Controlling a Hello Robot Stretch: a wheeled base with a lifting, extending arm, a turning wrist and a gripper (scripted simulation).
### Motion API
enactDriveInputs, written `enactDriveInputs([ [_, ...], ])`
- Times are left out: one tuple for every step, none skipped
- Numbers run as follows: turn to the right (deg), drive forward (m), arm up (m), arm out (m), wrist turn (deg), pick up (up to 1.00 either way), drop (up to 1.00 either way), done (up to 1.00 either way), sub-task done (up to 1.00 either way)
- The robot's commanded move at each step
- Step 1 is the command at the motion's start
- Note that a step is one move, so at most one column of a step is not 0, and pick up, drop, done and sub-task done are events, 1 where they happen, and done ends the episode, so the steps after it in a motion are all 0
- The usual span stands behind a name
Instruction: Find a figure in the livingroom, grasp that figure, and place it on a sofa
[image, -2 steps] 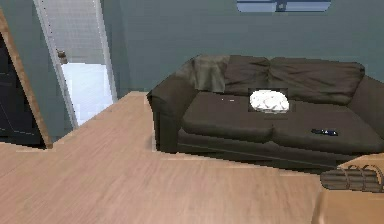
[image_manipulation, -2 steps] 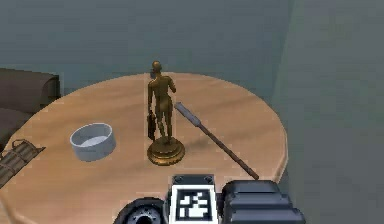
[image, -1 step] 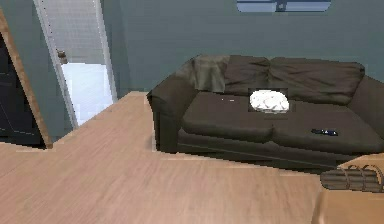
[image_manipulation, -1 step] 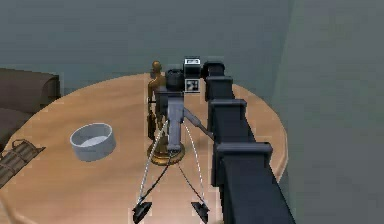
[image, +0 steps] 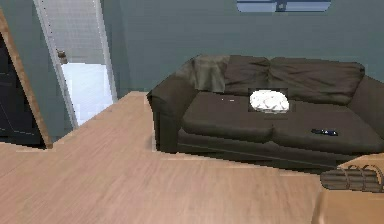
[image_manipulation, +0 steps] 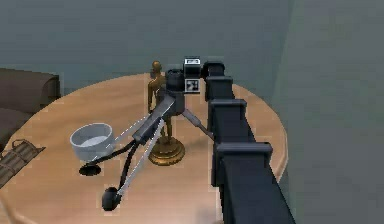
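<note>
- Because the arm (image_manipulation: 240, 150) reaches out above the right side of the table (image_manipulation: 85, 105), a turn of the base could swing it over the wood and sweep things off.
- Past it, the gripper (image_manipulation: 98, 183) reaches toward the table's near left edge. Its jaws stand open, and it has hold of nothing.
- A pale bowl (image_manipulation: 92, 138) sits just beside the gripper toward the left edge. A sideways swing could knock it over the rim.
- The figure (image_manipulation: 156, 82) stands upright on a round base near the table's middle, with the gripper's dark body in front of it. It is tall and narrow and probably top-heavy, so a nudge from the wrist could tip it. An off-centre grip might let it slip on the lift.
- The sofa (image: 300, 80) lies beyond the table. Its seat carries a white cushion (image: 268, 100) and a small dark thing (image: 323, 131). Set down on either, or dropped from too high onto the soft seat, the figure would likely fall over or roll toward the front edge. A bare stretch of seat looks the safer spot.
</note>
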Motion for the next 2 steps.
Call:
enactDriveInputs([
  [0.0,0.0,0.0,0.0,45.0,0.0,0.0,0.0,0.0],
  [0.0,0.0,0.0,0.0,45.0,0.0,0.0,0.0,0.0],
])
